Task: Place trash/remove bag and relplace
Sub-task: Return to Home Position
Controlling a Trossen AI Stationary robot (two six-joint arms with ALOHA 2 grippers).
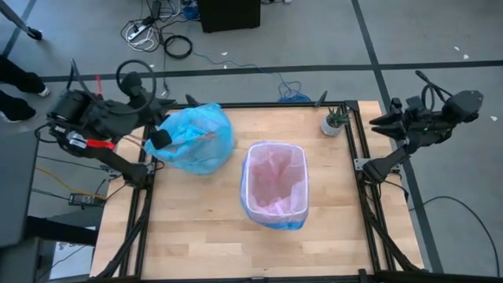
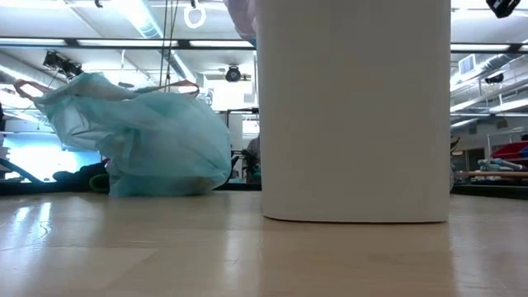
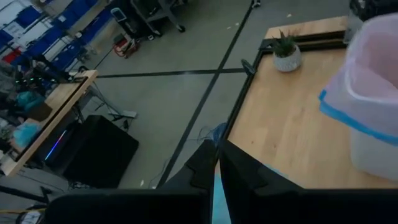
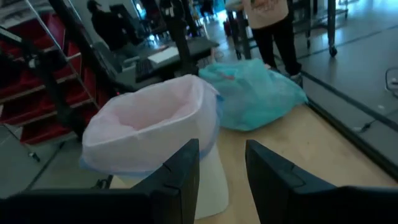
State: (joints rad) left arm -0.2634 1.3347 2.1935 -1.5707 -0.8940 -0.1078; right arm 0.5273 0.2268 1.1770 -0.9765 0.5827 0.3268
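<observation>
The big wooden table (image 1: 196, 228) is taking up most of the high view. The tall white bin (image 2: 355, 107) is standing near its middle. A pink bag (image 1: 275, 185) with a blue band is sitting inside the bin and folding over its rim, so the new liner looks like it is in place. The full blue bag (image 1: 192, 137) is lying on the table, apart from the bin, near the back on the left arm's side. It is puffed up and crinkly. I cannot tell what trash is inside, though a thin dark bit is showing near its top. The left gripper (image 3: 216, 155) is hanging high above this blue bag. Its fingers are pressing close together, with only a thin slit between them. It is not touching the bag. The right gripper (image 4: 222, 168) is waiting off the table's right side, looking across at the bin, and its fingers are spread apart with nothing between them. A little plant pot (image 1: 334, 122) is sitting in the back corner on the right. The swap looks done, so I think the arms are now going to their rest spots. Next, the left arm needs to be going on to its rest spot.
</observation>
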